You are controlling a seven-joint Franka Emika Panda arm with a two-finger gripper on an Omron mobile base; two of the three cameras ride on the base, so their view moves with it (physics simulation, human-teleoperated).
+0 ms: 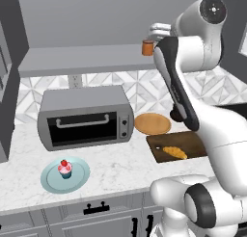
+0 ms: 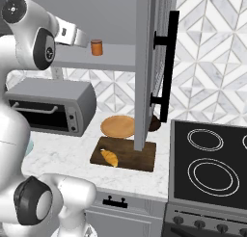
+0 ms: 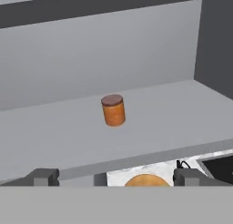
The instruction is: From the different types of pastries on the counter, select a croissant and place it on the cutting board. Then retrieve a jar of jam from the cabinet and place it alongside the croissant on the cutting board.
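Croissant (image 1: pixel 174 152) lies on the board (image 1: pixel 193 139), toward its front left part, so the first half of the task looks done; the jar (image 3: pixel 113 110) is what's left. Jar stands upright on the cabinet shelf (image 3: pixel 182 109), alone, well back from the front edge, roughly mid-frame in the hand view. Gripper (image 3: pixel 113 177) is raised above shelf height, in front of the shelf edge and apart from the jar, fingers spread as wide as they go, nothing between them. Main risk, as I judge it: the fingertips (image 3: pixel 44 176) sit well above the shelf's front lip, so dipping too early on the way forward could knock the fingers into the edge instead of clearing it. Second risk: the jar is small and light-looking, and one finger arriving first could tip it or shove it back toward the rear wall, out of easy reach. A grip too near the lid (image 3: pixel 112 100) could let it slip or twist on closing. The open cabinet door (image 2: pixel 144 72) hangs just right of the work area in the right base view, and a wide swing on the way out could clip it or its black handle (image 2: pixel 166 67). On the way down, the board is partly behind that door from the right view, with the tan plate (image 1: pixel 152 123) touching or just beside its back edge and the croissant already on it; a careless drop could land the jar on the pastry or half off the board. Cupcake (image 1: pixel 64 168) on the blue plate (image 1: pixel 79 179) and the toaster oven (image 1: pixel 84 116) are well apart from all this, low risk.
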